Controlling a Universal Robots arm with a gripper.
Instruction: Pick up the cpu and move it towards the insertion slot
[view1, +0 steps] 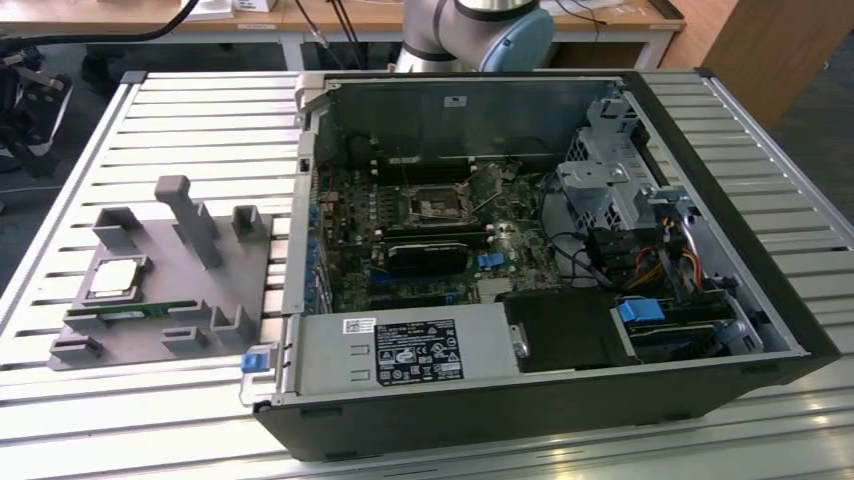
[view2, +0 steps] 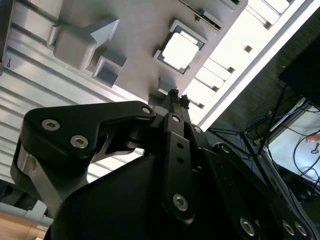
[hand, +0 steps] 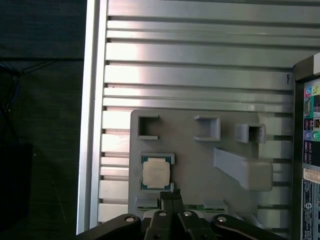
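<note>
We see a slatted aluminium table (view1: 200, 120) carrying everything, and on it an open desktop computer case (view1: 761, 230) lying on its side towards the exterior view's right. Behind the case stands the base of the robot arm (view1: 481, 30). Beside the case, on the exterior view's left, sits a grey parts fixture (view1: 174, 290) with raised blocks and pockets. Inside the case we make out a labelled power supply (view1: 400, 352) along the near wall and a long black card (view1: 427, 255) on the motherboard.

In both wrist views the gripper (hand: 170, 194) looks down on the fixture with its fingers pressed together and nothing between them. The cpu (view1: 118, 277) lies flat in its pocket on the fixture, silver top up, free of the fingers; in the first wrist view the fingertips appear just beside that pocket. The insertion slot (view1: 435, 205) lies in the motherboard, well apart from the cpu. A green memory stick (view1: 127, 313) rests just beside the cpu's pocket.
</note>
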